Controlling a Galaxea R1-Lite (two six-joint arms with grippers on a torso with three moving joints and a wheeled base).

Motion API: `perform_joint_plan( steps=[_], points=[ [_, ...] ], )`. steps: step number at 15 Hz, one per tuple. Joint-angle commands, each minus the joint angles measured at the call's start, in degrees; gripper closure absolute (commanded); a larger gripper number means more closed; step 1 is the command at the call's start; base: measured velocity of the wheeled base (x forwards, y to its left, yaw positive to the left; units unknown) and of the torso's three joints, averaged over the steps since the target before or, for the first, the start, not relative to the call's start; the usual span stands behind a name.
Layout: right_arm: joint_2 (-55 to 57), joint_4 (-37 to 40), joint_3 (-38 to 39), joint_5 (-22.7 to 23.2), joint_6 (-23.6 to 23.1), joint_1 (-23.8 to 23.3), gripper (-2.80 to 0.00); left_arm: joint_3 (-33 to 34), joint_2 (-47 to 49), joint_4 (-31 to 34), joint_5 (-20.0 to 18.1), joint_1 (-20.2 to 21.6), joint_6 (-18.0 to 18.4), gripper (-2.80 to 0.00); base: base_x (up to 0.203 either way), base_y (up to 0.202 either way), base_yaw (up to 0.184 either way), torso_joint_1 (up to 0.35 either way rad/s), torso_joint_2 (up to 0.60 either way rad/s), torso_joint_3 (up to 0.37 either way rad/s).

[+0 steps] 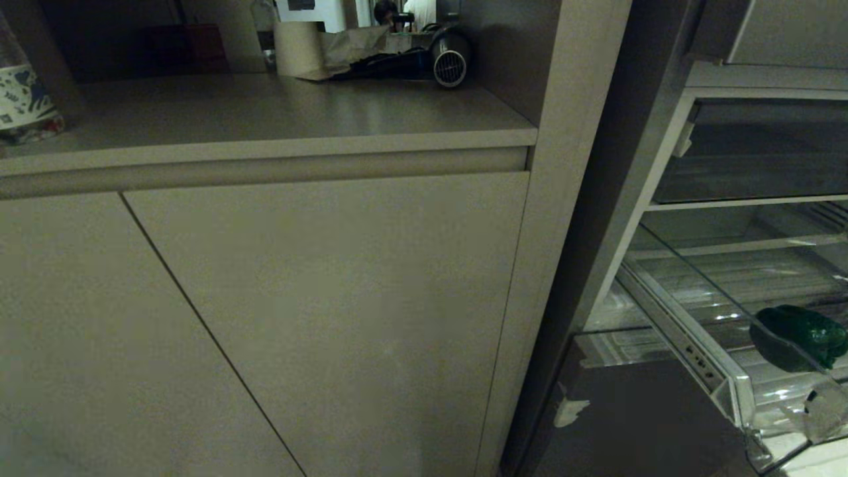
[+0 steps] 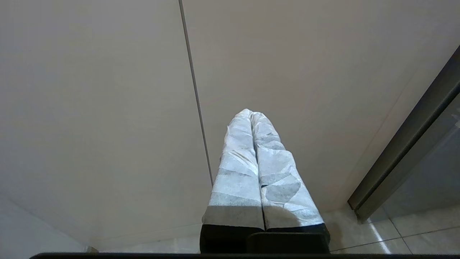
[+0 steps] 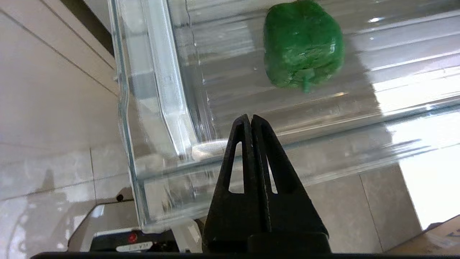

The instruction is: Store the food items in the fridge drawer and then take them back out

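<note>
The clear plastic fridge drawer (image 1: 722, 371) is pulled out at the lower right of the head view, its ribbed floor showing. One food item, a green bell pepper (image 1: 801, 334), lies on that floor; it shows again as the pepper (image 3: 303, 43) in the right wrist view. My right gripper (image 3: 250, 118) is shut and empty, its black tips over the drawer's front lip (image 3: 323, 144), short of the pepper. My left gripper (image 2: 251, 113) is shut, its white-wrapped fingers pressed together and pointing at a beige cabinet door. Neither arm shows in the head view.
A beige cabinet (image 1: 318, 318) with a counter (image 1: 265, 112) fills the left; on it stand a paper roll (image 1: 297, 48), a dark hair dryer (image 1: 444, 56) and a patterned bottle (image 1: 23, 99). A tall side panel (image 1: 563, 199) separates cabinet and fridge. Tiled floor (image 3: 54, 172) lies below the drawer.
</note>
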State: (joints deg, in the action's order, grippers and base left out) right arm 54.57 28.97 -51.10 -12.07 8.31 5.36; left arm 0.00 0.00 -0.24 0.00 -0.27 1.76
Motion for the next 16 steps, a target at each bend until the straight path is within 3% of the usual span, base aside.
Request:
perform_joint_plan(
  steps=[1,6,9,12,16],
  points=[
    [-2.98,2.81,-0.18,-0.06,-0.04,0.00,0.00,0.00,0.09,-0.03,0.00,0.00,0.00,0.00,0.000,0.000,0.000,0.000,0.00,0.000],
    [-4.13,1.65,-1.62,-0.03,-0.12,0.00,0.00,0.00,0.09,-0.03,0.00,0.00,0.00,0.00,0.000,0.000,0.000,0.000,0.00,0.000],
    [-5.99,-8.63,0.18,0.39,-0.06,0.07,0.00,0.00,0.09,0.04,0.03,0.00,0.00,0.00,0.000,0.000,0.000,0.000,0.00,0.000],
    [-12.92,-9.72,1.57,0.42,-0.83,0.05,0.00,0.00,0.09,0.01,0.08,0.00,0.00,0.00,0.000,0.000,0.000,0.000,0.00,0.000],
    [-29.00,-6.28,6.14,0.34,-6.41,0.01,0.00,0.00,0.09,-0.03,0.00,0.00,0.00,0.00,0.000,0.000,0.000,0.000,0.00,0.000]
  ],
)
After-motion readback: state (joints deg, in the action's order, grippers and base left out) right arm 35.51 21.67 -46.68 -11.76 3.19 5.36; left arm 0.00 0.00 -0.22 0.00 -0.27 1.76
